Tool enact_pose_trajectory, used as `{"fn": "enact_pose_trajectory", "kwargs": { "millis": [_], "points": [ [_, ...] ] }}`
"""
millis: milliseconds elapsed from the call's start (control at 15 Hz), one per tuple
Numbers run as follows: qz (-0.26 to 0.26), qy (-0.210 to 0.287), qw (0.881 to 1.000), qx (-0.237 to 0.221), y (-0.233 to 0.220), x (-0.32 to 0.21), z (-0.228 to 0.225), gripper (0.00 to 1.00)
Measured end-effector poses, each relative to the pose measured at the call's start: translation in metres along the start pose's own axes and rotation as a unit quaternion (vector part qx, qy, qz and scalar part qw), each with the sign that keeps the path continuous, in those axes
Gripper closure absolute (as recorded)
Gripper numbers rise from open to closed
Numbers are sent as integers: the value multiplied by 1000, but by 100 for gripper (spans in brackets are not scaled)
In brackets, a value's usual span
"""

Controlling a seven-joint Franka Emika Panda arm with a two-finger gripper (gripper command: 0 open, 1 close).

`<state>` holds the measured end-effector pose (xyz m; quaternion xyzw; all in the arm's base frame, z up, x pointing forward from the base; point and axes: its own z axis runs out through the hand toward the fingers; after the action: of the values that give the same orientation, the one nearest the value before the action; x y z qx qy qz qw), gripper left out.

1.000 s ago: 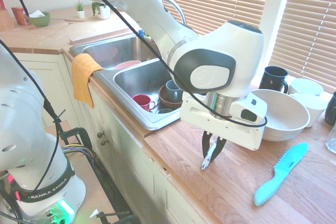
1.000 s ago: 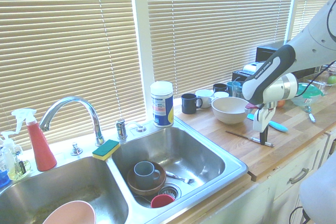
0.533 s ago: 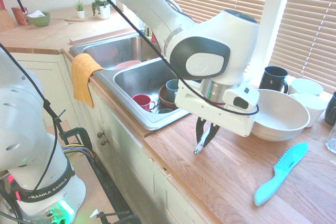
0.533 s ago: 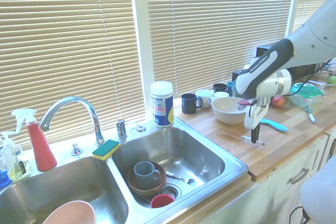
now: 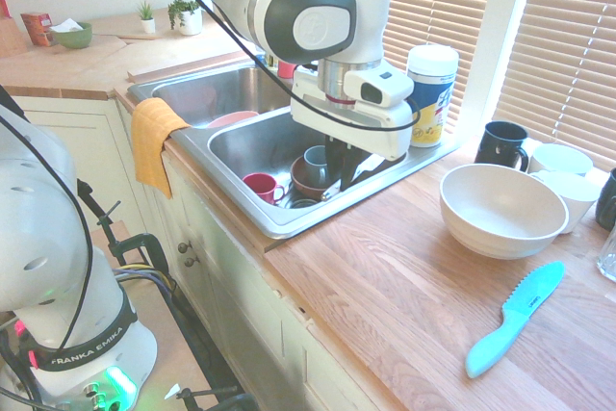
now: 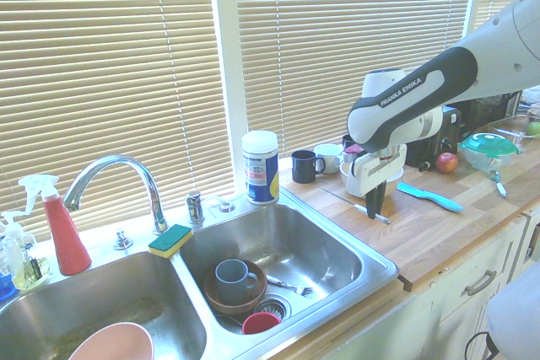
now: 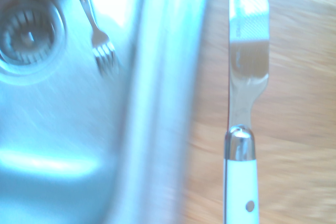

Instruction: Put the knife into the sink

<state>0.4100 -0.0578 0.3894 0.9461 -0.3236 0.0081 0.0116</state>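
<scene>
My gripper [image 5: 346, 166] [image 6: 374, 201] is shut on the knife [image 6: 384, 217], a slim one with a white handle [image 7: 241, 192] and a grey metal blade [image 7: 248, 51]. It holds the knife level in the air, just above the wooden counter at the right rim of the sink [image 5: 279, 223] [image 6: 371, 280] [image 7: 157, 103]. In the wrist view the blade runs along the counter side of the rim, with the right basin beyond it. A pale strip of the knife [image 5: 354, 170] shows under the hand in the first exterior view.
The right basin holds a brown bowl with a grey mug [image 6: 234, 280], a red cup [image 5: 260, 185] and a fork [image 6: 291, 286] [image 7: 100, 45]. A turquoise knife [image 5: 515, 320], a white bowl [image 5: 500, 209], mugs [image 5: 500, 144] and a wipes canister [image 5: 431, 93] stand on the counter.
The arm has lifted the knife off the counter and carried it from the middle of the counter toward the sink, up to the right rim. The gripper stayed shut on it.
</scene>
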Motion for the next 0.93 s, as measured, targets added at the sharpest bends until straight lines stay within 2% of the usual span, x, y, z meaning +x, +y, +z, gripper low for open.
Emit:
{"fn": "enact_pose_trajectory", "kwargs": {
  "millis": [400, 933],
  "points": [
    [68, 23, 997, -6, -84, -66, 4, 100],
    [124, 47, 991, 9, -141, -117, 34, 100]
  ]
}}
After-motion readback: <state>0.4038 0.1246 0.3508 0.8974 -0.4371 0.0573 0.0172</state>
